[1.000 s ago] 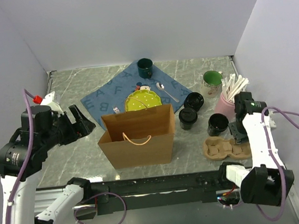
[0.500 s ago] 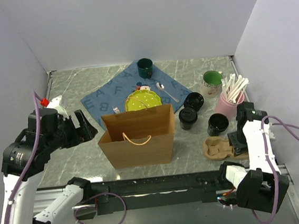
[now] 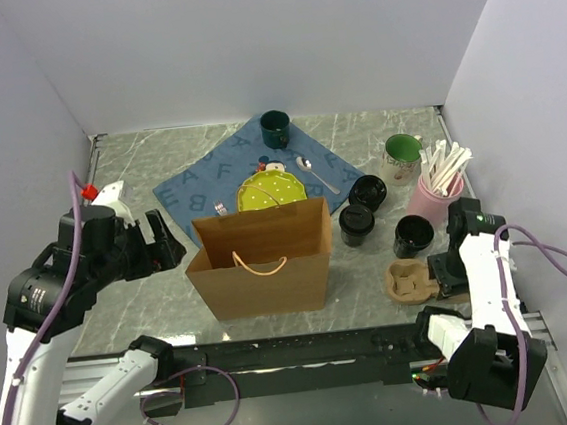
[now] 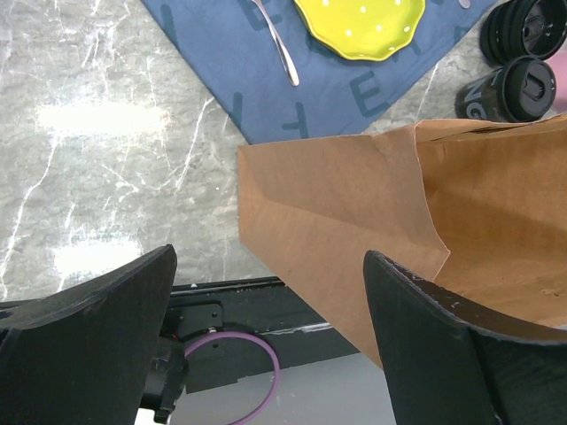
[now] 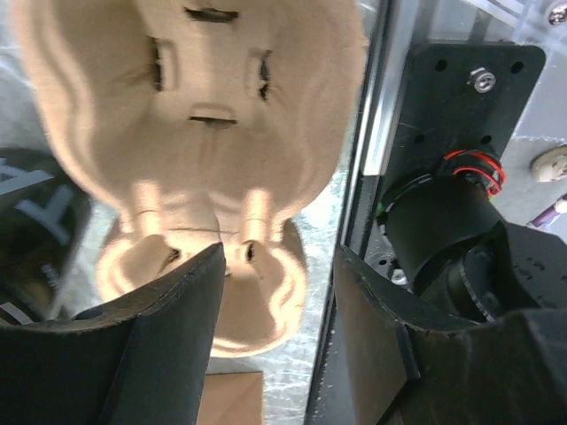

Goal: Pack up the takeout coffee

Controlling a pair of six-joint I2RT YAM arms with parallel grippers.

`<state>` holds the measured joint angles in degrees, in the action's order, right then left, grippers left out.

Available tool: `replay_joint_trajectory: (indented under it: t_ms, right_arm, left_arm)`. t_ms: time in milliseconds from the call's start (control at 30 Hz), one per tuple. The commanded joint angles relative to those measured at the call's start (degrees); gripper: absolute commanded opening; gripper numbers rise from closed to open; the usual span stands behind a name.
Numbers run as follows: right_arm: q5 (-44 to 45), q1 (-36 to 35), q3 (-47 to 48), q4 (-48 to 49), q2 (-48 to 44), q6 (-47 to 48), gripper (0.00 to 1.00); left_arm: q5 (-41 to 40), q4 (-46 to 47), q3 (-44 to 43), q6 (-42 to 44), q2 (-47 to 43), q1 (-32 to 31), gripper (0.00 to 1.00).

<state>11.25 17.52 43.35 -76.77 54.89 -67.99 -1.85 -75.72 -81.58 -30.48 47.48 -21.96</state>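
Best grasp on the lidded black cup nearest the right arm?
Come straight down on the cup and close on its wall just under the lid. It stands upright and round, apart from the other black cup and the stack of black lids, so opposite sides are free. The pulp carrier crowds its near side, so a low approach from there looks tighter.

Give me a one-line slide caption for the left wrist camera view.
Open left fingers framing the brown paper bag, one lidded black cup and a stack of black lids at the upper right.
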Motion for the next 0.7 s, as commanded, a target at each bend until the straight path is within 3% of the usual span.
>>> replay_joint_trajectory:
  t_ms: [0,267,667]
  right_arm:
    - [1.7,0.3,4.8,-1.4,2.4,-2.1,0.6]
    - [2.0,0.3,8.3,-3.8,8.2,-3.6,0.61]
    - [0.3,0.1,5.7,0.0,9.8,-5.3,0.62]
  left_arm:
    - [-2.5,1.1,-1.3,1.7,0.8,-1.3,0.93]
    - [-5.3,0.9,-2.3,2.3,1.7,-2.7,0.94]
    - [-8.2,0.8,-3.1,3.1,2.8,-4.2,0.95]
